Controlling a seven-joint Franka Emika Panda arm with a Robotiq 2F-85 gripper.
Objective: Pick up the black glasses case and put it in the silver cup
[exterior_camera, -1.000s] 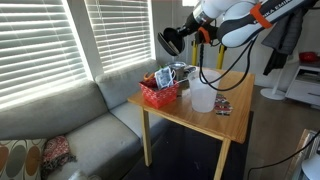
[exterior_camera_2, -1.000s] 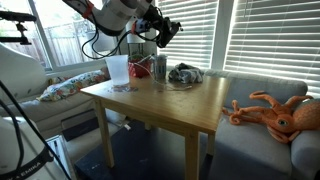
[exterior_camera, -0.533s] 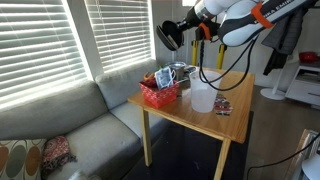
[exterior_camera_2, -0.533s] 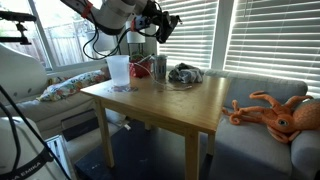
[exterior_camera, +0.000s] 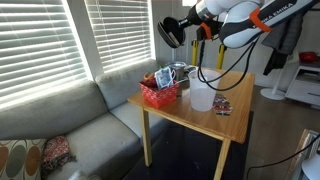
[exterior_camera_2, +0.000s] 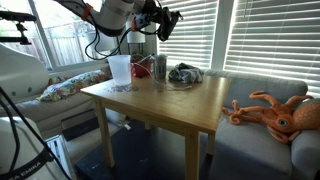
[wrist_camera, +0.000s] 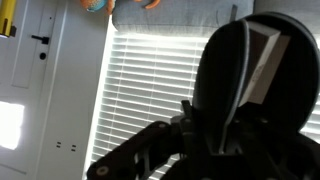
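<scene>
My gripper (exterior_camera: 183, 30) is shut on the black glasses case (exterior_camera: 169, 33), a matte oval, and holds it high above the table's far side in front of the window blinds; both also show in an exterior view, the gripper (exterior_camera_2: 160, 22) and the case (exterior_camera_2: 171, 18). In the wrist view the case (wrist_camera: 250, 80) fills the right side, clamped between the dark fingers (wrist_camera: 215, 140). The silver cup (exterior_camera_2: 158, 67) stands on the wooden table (exterior_camera_2: 170, 105) between the red basket and a grey bundle, well below the case.
A red mesh basket (exterior_camera: 160, 93) and a translucent white container (exterior_camera: 201, 97) stand on the table (exterior_camera: 235, 125). A small patterned item (exterior_camera: 222, 106) lies beside the container. A grey bundle (exterior_camera_2: 184, 73) sits near the cup. A sofa (exterior_camera: 70, 125) and an orange octopus plush (exterior_camera_2: 275, 112) flank the table.
My gripper has risen a little with the case in it. The things on the table have not moved.
</scene>
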